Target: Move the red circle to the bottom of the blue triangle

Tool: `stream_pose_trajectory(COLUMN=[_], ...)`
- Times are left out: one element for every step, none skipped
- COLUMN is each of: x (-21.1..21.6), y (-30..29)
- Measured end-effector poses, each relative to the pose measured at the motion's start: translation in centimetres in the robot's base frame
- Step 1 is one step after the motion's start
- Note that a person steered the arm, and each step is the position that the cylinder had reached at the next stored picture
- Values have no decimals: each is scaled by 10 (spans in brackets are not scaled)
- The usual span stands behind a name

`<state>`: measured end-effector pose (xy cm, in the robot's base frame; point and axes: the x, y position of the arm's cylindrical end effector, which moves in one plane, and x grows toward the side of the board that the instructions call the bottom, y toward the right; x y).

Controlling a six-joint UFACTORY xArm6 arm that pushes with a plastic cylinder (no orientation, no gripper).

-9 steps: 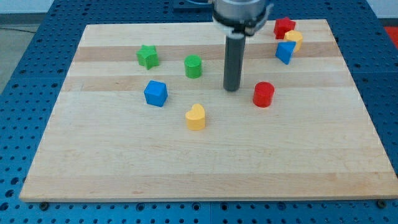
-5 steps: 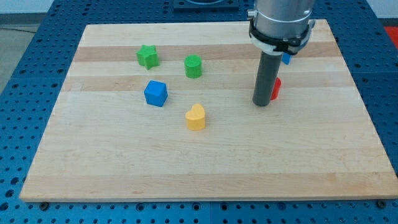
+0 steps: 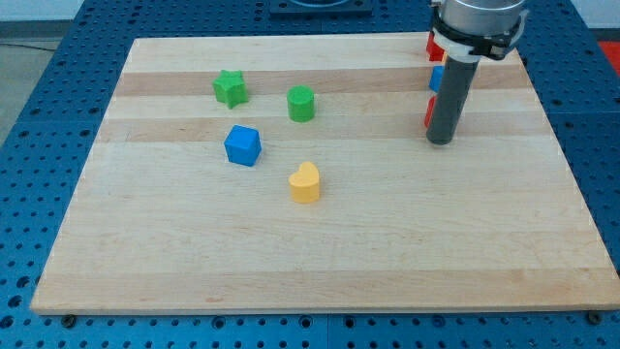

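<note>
My tip [image 3: 442, 142] rests on the wooden board [image 3: 291, 262] at the view's upper right. The red circle [image 3: 427, 112] shows only as a thin red sliver against the rod's left edge, just above the tip; the rod hides most of it. The blue triangle [image 3: 436, 79] is a small blue sliver right above the red circle, also mostly hidden by the rod. The red circle lies directly below the blue triangle; whether they touch cannot be told.
A red block [image 3: 433, 46] peeks out at the top right beside the arm. A green star [image 3: 230, 88], a green cylinder [image 3: 301, 103], a blue cube [image 3: 242, 145] and a yellow heart [image 3: 305, 182] lie in the left and middle.
My tip swept from left of the red circle to the right and slightly up. The red circle moved with it, up and right, to just below the blue triangle.
</note>
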<state>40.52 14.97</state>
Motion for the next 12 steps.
stream_pose_trajectory(x=[-15,-20,-20,-27,-40,-47,-47,-54,-63,-67,-68,-68], y=[9,11,7,-13,-16,-16,-38,-47,-37,-25,-19,-18])
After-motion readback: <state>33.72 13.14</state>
